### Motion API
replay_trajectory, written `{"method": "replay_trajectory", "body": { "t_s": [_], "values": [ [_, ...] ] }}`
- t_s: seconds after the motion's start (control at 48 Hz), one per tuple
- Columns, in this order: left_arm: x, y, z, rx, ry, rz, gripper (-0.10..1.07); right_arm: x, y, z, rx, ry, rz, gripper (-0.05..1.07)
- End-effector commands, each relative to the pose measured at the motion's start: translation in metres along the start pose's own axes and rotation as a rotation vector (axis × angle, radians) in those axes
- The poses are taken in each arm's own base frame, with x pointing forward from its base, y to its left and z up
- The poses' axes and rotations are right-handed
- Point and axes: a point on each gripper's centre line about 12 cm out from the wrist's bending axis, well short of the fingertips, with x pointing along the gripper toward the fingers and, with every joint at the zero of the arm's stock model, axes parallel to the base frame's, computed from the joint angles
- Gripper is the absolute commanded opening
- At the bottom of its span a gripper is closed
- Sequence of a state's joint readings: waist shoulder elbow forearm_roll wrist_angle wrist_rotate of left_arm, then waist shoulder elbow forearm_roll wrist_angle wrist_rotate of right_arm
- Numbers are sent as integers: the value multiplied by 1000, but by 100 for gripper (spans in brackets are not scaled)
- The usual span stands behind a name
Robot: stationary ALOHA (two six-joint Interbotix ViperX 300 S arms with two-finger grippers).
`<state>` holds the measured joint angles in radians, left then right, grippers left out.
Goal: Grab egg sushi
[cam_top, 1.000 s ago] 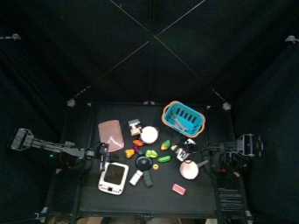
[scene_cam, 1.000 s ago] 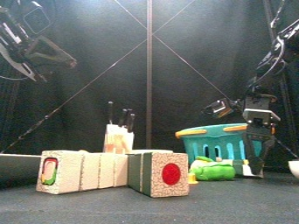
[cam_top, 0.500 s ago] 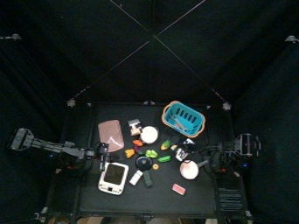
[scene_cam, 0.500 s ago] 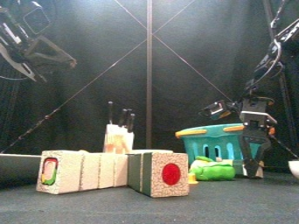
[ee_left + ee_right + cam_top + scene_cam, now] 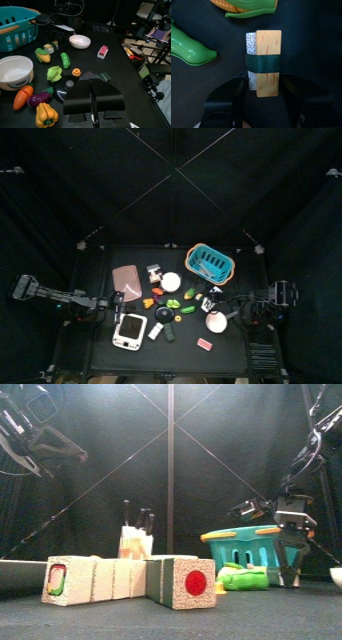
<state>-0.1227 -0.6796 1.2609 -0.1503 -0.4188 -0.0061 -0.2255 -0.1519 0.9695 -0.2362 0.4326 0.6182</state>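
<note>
Since a second ago, your right gripper (image 5: 263, 102) has been dropping beside the blue basket (image 5: 210, 260); its jaws are standing wide astride the egg sushi (image 5: 264, 62), lying right of the table's middle, ready to pinch. Your left gripper (image 5: 94, 107) is resting shut at the left.

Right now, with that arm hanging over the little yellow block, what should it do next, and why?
Probably ease straight down a little, then close. In its wrist view the right gripper has open jaws on either side of the egg sushi, already lined up; whether they are low enough to touch it I cannot tell.
</note>
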Motion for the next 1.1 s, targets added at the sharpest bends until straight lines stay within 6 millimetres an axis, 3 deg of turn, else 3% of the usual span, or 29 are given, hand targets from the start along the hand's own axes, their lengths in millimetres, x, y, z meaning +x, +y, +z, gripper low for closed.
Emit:
{"method": "replay_trajectory", "body": {
  "t_s": [0.0, 1.083],
  "values": [
    [2, -1, 6, 1, -21, -2, 4, -5, 2, 9, 3, -31, 12, 74],
    [1, -1, 5, 1, -20, -4, 4, -20, 18, 20, -27, -84, 50, 70]
  ]
}}
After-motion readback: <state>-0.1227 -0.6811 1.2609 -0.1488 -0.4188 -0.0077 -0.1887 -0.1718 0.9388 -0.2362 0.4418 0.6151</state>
